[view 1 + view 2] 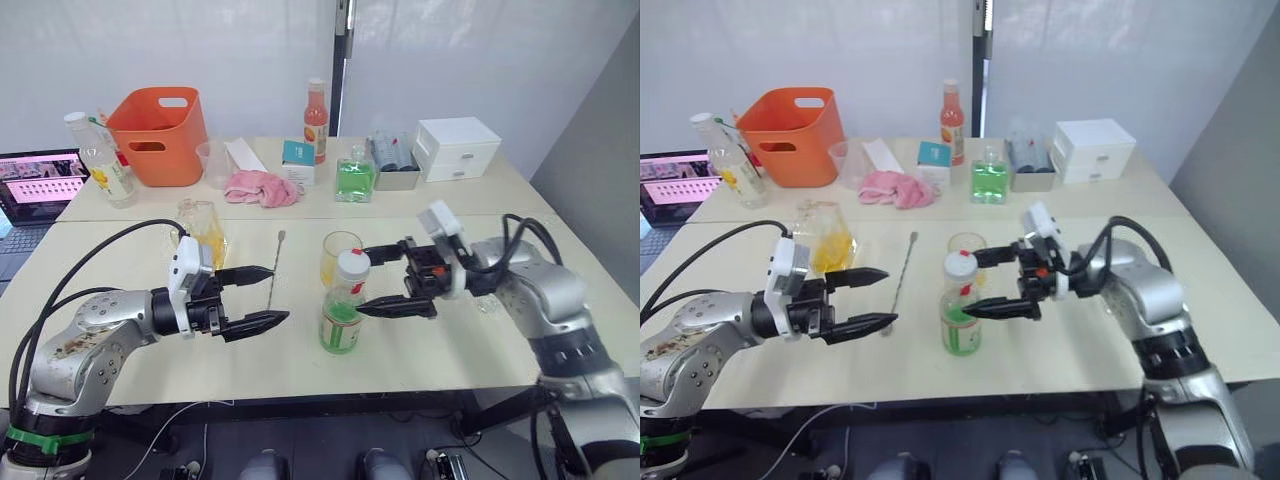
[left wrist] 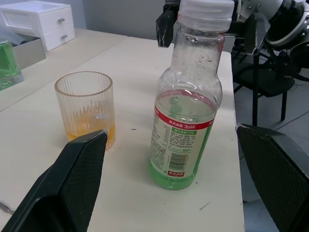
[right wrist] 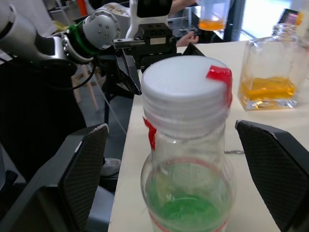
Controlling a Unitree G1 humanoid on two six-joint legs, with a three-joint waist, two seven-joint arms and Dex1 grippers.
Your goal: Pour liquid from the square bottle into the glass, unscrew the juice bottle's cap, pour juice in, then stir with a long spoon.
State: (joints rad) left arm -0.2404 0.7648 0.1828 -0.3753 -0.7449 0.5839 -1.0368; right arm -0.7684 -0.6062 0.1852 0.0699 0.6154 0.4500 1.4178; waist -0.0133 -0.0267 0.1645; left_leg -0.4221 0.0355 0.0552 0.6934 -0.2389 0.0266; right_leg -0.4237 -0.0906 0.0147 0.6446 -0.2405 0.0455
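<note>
The juice bottle (image 1: 343, 305) stands upright on the counter (image 1: 450, 345) near its front edge, the cap (image 1: 352, 263) on its neck. The glass (image 1: 338, 255) stands just behind it, a little yellow-orange liquid in the bottom; in the left wrist view the two are apart, with bare counter between them.

The right pincer (image 1: 366, 280) comes in from the right with its fingers wide apart, one level with the cap and one lower by the bottle's shoulder. The tips are at the bottle's side, and it holds nothing. In the right wrist view the cap sits in the gap between the two fingers with room on either side.

The left pincer (image 1: 278, 293) is also spread wide and empty, pointing at the bottle from the left, with a strip of open counter between its tips and the bottle. The long spoon (image 1: 274, 268) lies flat on the counter, running away from the front edge, its near end between the left fingers' tips. The square bottle (image 1: 203, 233) stands behind the left pincer, upright, apart from the spoon.

Along the far edge are an orange basket (image 1: 157, 133), a pink cloth (image 1: 262, 187), a green-liquid bottle (image 1: 355, 177) and a white drawer box (image 1: 457, 148), all well apart from the working area. The counter to the right of the juice bottle, under the right arm, is open but for a small clear object.
</note>
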